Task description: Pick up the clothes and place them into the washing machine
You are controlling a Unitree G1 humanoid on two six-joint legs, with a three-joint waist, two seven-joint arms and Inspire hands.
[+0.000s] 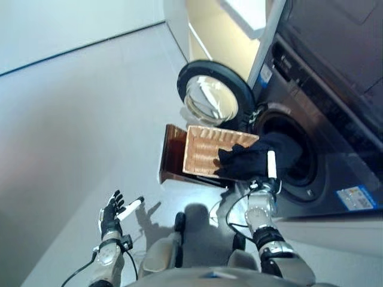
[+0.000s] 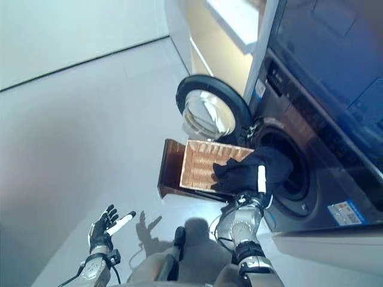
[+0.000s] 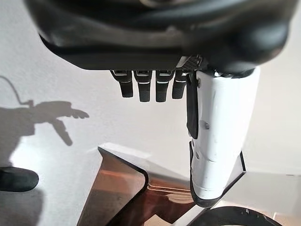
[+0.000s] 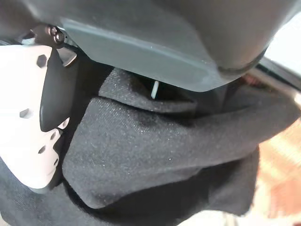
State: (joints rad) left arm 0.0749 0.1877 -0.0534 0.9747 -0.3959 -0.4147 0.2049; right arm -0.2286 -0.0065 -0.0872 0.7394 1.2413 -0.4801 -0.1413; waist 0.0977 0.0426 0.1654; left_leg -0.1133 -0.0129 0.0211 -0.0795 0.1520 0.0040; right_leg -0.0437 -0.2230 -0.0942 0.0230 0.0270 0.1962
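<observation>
Right hand (image 1: 264, 179) grips black cloth garment (image 1: 251, 160) between woven wicker basket (image 1: 206, 150) and dark front-loading washing machine's drum opening (image 1: 296, 156); left hand (image 1: 111, 213) open, idle.

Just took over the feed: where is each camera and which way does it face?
Left eye: on the head, looking down at the washing machine, basket, both arms.
Right eye: same scene, slightly shifted.
Left wrist: along the open left robot hand, facing floor and stand.
Right wrist: against the black garment at the right robot hand.
Shared: garment, stand.
</observation>
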